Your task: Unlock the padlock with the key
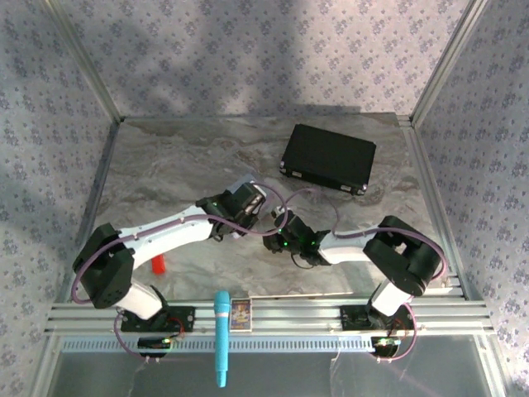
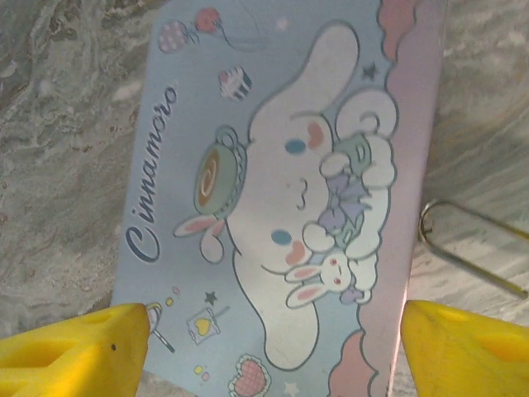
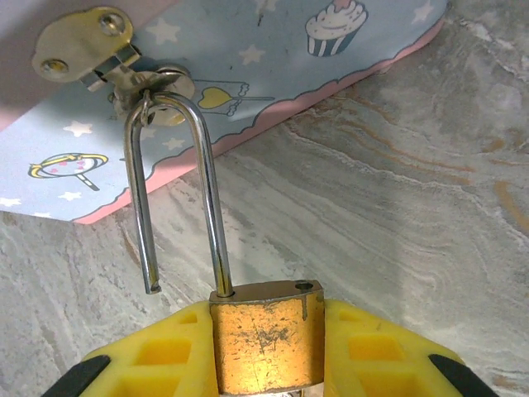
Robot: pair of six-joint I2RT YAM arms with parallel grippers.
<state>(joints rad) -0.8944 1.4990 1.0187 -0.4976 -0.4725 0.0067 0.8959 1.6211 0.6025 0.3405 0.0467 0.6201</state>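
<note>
1. From above, we see soft, uneven light; broad shadows mottle the back wall and dim the left of the surface.
2. The black case reads as a flat dark block, its detail lost.
3. The tin looks pale and slightly soft to us, the left fingers blurred.
4. The padlock is sharp; its shackle carries bright glints.

Top cam: tin mostly under left arm, only a corner out. Where both arms meet it's too small/dark to ID anything. Left wrist cam: tin cut by top + bottom edges, left pincer fingers cut at bottom edge, shackle runs off right edge. Right wrist cam: padlock body just above bottom edge, base in frame, both sides covered by right pincer fingers. Tin there cut by top + left edges.
</note>
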